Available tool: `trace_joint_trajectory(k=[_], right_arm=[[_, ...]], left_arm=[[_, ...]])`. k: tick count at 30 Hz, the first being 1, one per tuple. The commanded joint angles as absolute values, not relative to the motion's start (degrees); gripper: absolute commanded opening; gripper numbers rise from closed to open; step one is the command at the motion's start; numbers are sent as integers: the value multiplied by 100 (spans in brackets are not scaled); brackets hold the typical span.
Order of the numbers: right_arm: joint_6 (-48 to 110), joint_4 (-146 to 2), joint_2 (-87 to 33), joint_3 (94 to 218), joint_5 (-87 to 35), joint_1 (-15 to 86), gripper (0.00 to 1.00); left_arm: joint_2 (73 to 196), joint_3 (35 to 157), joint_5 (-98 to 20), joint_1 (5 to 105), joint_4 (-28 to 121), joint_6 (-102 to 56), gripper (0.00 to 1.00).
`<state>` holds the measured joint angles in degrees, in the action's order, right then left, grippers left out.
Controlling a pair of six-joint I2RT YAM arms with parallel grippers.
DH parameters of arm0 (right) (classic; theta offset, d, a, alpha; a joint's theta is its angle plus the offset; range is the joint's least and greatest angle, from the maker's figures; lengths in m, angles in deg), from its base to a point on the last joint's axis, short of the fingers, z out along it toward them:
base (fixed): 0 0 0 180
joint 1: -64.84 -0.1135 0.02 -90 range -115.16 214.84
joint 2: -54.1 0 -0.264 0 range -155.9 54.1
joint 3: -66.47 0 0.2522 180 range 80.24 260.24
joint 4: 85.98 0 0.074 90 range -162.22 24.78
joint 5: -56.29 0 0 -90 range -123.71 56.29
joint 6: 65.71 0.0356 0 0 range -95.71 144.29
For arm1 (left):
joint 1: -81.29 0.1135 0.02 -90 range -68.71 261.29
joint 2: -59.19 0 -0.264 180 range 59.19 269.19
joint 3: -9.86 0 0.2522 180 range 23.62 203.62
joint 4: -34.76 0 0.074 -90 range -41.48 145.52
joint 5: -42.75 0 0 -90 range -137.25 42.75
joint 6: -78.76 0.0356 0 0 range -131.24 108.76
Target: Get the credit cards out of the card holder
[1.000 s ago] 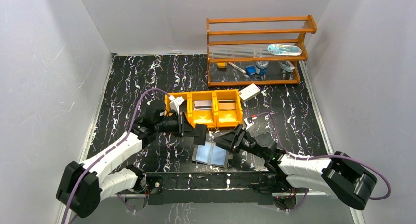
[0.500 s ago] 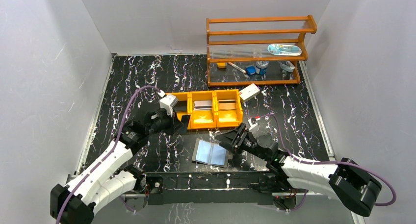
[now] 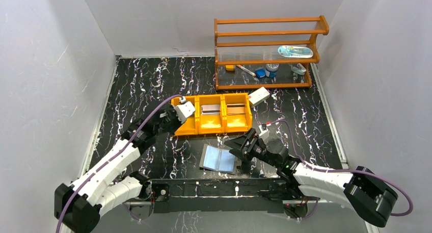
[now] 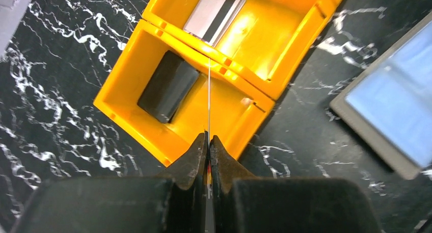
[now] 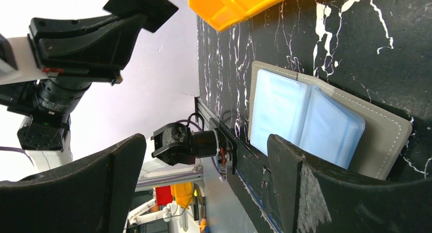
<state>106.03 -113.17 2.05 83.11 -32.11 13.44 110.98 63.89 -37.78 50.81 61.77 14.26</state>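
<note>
The card holder [image 3: 219, 159] lies open near the front edge, pale blue inner faces up; it also shows in the right wrist view [image 5: 305, 115] and the left wrist view [image 4: 392, 105]. My left gripper [image 3: 179, 115] [image 4: 209, 138] is shut on a thin credit card [image 4: 209, 95], seen edge-on, above the left compartment of the orange tray [image 4: 122, 113]. A dark flat rectangle [image 4: 168, 87] lies in that compartment. A silvery card [image 3: 211, 109] sits in the middle compartment, a brownish one [image 3: 235, 109] in the right. My right gripper [image 3: 237, 150] [image 5: 206, 141] stands open, empty, beside the holder's right edge.
A white box [image 3: 259, 96] lies off the tray's back right corner. A wooden shelf rack [image 3: 267, 54] with small items stands at the back right. White walls close in three sides.
My left arm has carried the card from beside the card holder back and left to over the tray's left compartment. My right gripper's jaws have spread wider beside the holder.
</note>
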Motion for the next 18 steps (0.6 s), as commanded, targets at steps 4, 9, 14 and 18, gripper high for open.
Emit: trace_joint_trajectory(k=[4,9,14,18], right_arm=[[10629,-11109,662,8335,-3515,1351,97],[10637,-10774,933,8310,-3586,1355,98],[10724,-10593,1228,8206,-3702,1351,98],[10767,-10470,1393,8182,-3812,1351,98]], left_arm=[[11929,6885,-4255,5092,6520,3404,0],[12409,6930,-4523,5119,6280,3822,0],[12834,6980,-4778,5124,5876,3917,0],[13102,6903,-4911,5131,5440,4114,1]])
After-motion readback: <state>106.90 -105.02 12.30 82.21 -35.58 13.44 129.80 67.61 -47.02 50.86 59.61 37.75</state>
